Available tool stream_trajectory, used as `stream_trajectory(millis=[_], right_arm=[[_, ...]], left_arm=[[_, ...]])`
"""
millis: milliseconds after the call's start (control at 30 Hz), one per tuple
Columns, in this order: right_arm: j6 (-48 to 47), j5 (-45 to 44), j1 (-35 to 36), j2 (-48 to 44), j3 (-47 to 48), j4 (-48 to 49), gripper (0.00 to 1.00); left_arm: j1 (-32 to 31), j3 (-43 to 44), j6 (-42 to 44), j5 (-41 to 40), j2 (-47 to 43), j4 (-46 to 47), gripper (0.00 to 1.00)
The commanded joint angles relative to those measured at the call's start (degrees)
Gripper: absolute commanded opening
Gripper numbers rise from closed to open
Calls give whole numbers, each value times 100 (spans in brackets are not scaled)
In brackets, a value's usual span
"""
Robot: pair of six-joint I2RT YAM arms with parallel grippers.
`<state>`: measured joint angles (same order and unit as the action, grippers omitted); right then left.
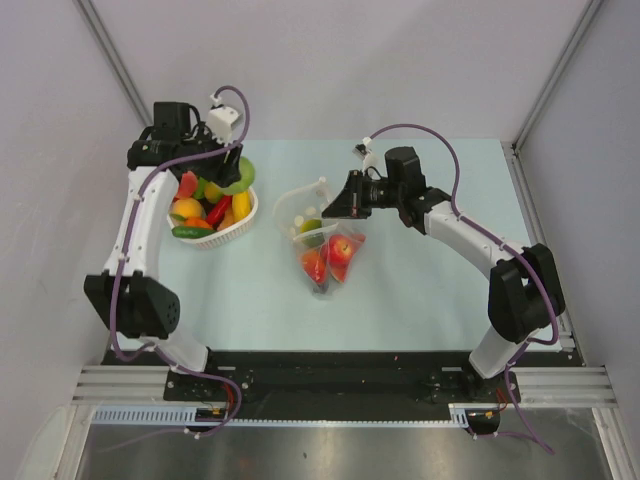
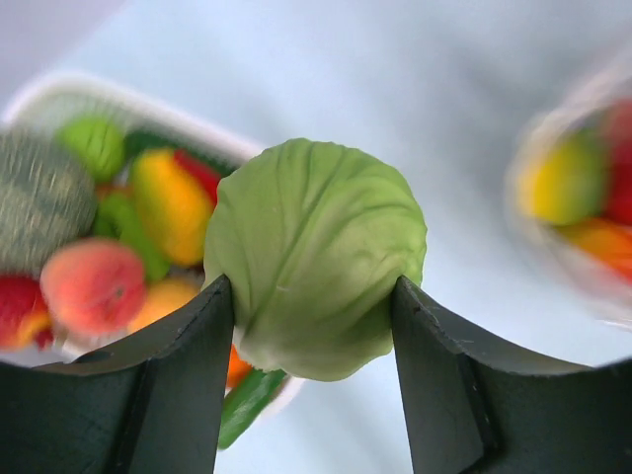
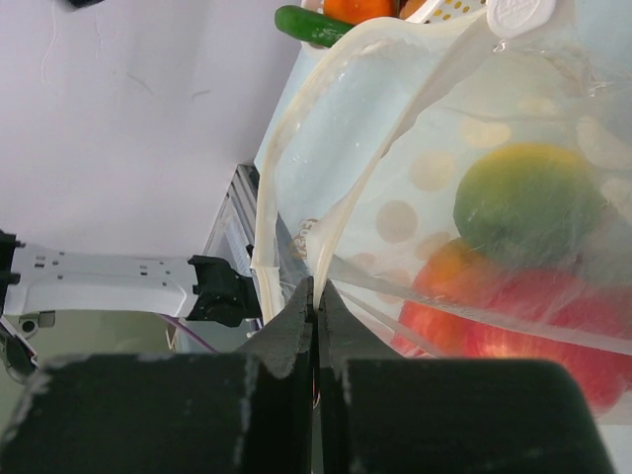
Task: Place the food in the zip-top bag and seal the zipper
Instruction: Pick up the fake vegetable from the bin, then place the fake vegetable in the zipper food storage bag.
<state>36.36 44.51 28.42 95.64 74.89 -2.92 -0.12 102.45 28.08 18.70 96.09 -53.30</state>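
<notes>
My left gripper (image 2: 314, 296) is shut on a pale green cabbage-like fruit (image 2: 316, 252), held above the basket's right rim; it shows in the top view (image 1: 241, 174). My right gripper (image 3: 316, 291) is shut on the mouth edge of the clear zip-top bag (image 3: 415, 178), holding it open and raised; in the top view the gripper (image 1: 335, 208) is at the bag's (image 1: 315, 235) right side. Inside the bag lie a red apple (image 1: 342, 250), another red piece (image 1: 314, 265) and a green-yellow fruit (image 3: 523, 197). The zipper strip (image 3: 281, 168) runs along the open mouth.
A white slotted basket (image 1: 238, 230) at the back left holds several toy fruits and vegetables, with a green cucumber (image 1: 190, 232) at its front. A metal rail (image 1: 340, 385) runs along the near table edge. Grey walls enclose the pale table.
</notes>
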Motion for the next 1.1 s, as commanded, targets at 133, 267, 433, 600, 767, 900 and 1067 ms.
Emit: stream_trajectory(millis=[133, 267, 433, 600, 767, 900, 1067], right_arm=[[3, 295, 67, 8, 210, 448, 0], [91, 540, 67, -80, 114, 774, 0], [204, 936, 32, -343, -141, 1398, 0], [538, 1366, 23, -414, -484, 2354, 0], [758, 1648, 49, -396, -537, 2875, 0], [767, 1806, 49, -414, -537, 2955, 0], [732, 1912, 49, -458, -563, 2920, 0]], left_arm=[[-1778, -418, -1023, 1453, -1558, 706, 49], [-2315, -1173, -1164, 1172, -1620, 979, 49], [-2414, -1649, -1305, 768, -1515, 1032, 47], [-2414, -1834, -1340, 951, -1506, 972, 47], [-2423, -2027, -1419, 1223, -1365, 848, 49], [-2580, -1940, -937, 972, -1365, 567, 64], [-2590, -1896, -857, 618, -1356, 426, 71]])
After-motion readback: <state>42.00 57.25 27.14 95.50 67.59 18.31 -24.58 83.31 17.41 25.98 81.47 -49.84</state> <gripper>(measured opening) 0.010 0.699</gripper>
